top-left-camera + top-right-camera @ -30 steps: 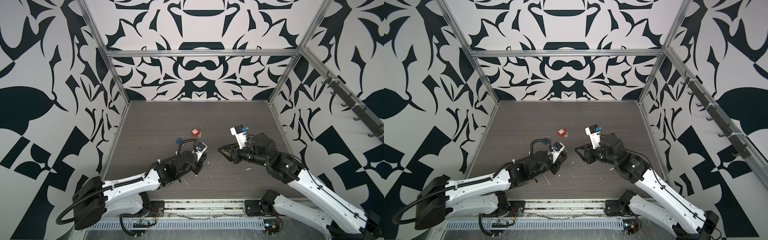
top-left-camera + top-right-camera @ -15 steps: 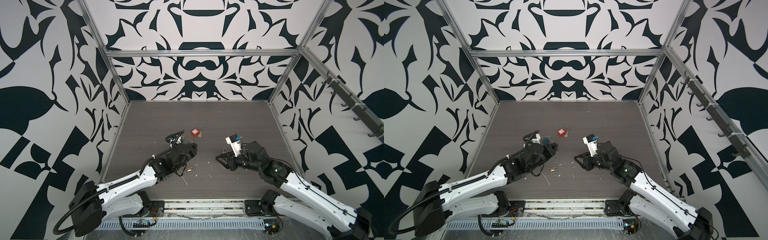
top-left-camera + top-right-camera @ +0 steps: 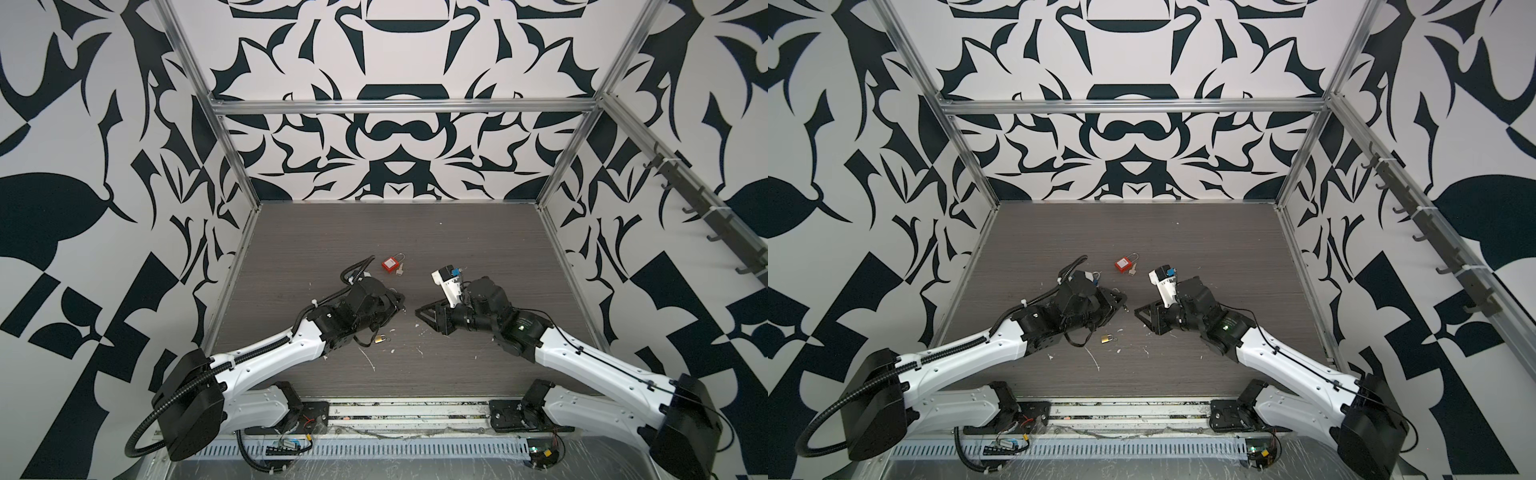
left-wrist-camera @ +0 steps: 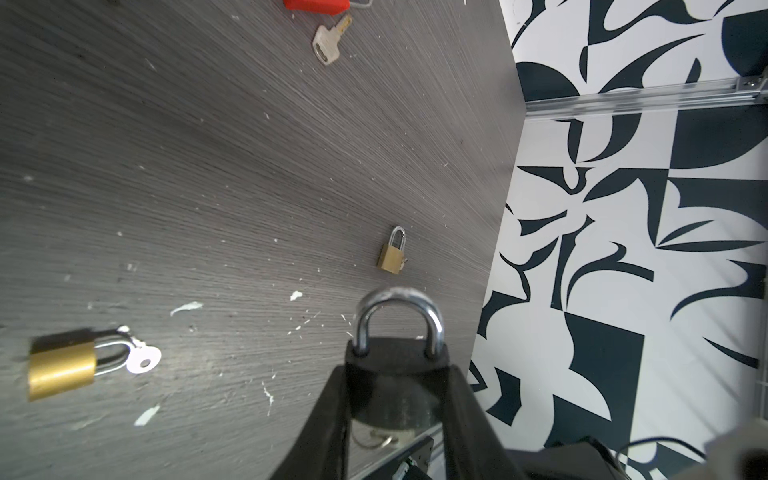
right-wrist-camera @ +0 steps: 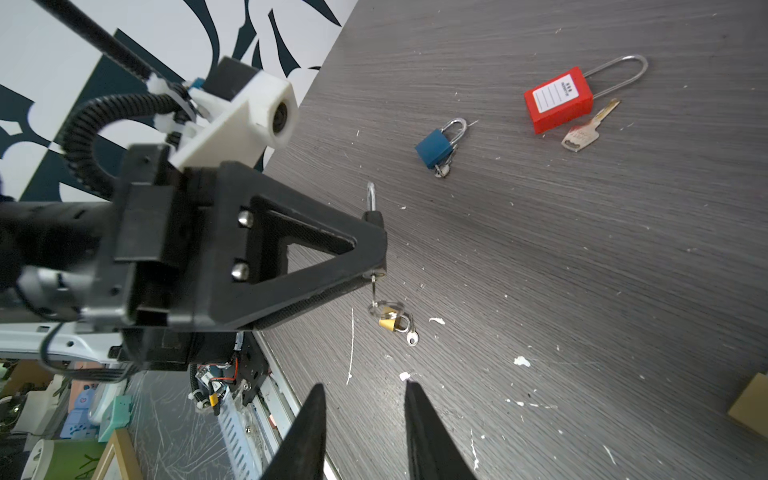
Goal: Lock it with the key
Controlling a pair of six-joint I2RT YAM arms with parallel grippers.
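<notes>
Left gripper [image 4: 397, 370] clamps black padlock [image 4: 397, 353]; right gripper [image 5: 365, 386] parted; both over table [image 3: 478, 232] middle, well off walls [image 3: 395, 145]

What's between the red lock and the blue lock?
The red lock and blue lock have just bare, speckled table between them; the right wrist view shows it.
</notes>
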